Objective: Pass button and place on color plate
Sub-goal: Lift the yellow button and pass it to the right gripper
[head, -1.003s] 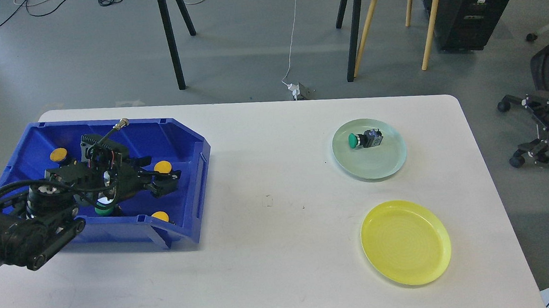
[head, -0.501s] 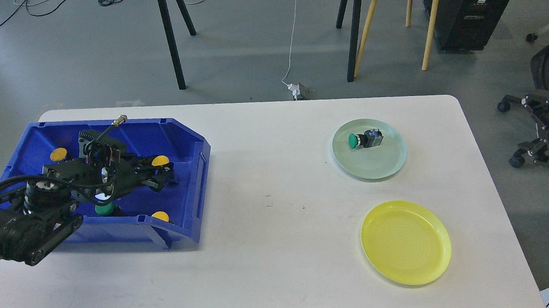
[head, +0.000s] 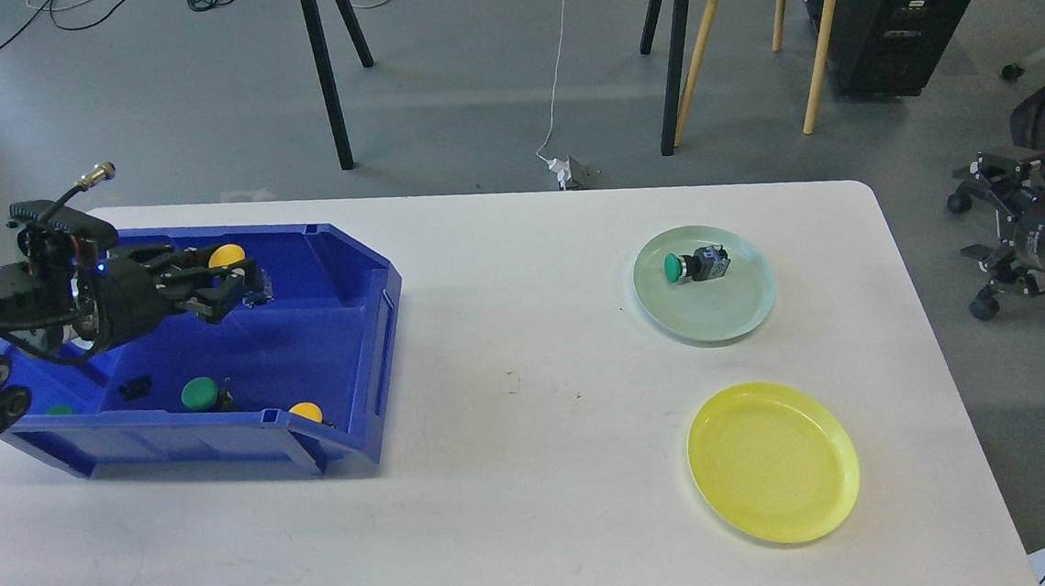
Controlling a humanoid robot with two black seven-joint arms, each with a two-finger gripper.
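Yellow button [head: 227,256] sits clamped in the left claw [head: 232,281], above the blue bin [head: 342,342] on the white counter [head: 517,477]. Right claw [head: 985,196] wide open and empty. No readable writing anywhere.

Left pincer [head: 232,281] gripping yellow button [head: 227,256]

A bin [head: 342,342] sits at the left of the table [head: 520,514]; well right of the bin lie two plates, the farther plate [head: 735,310] holding a button [head: 695,265], the nearer plate [head: 774,464] before it.
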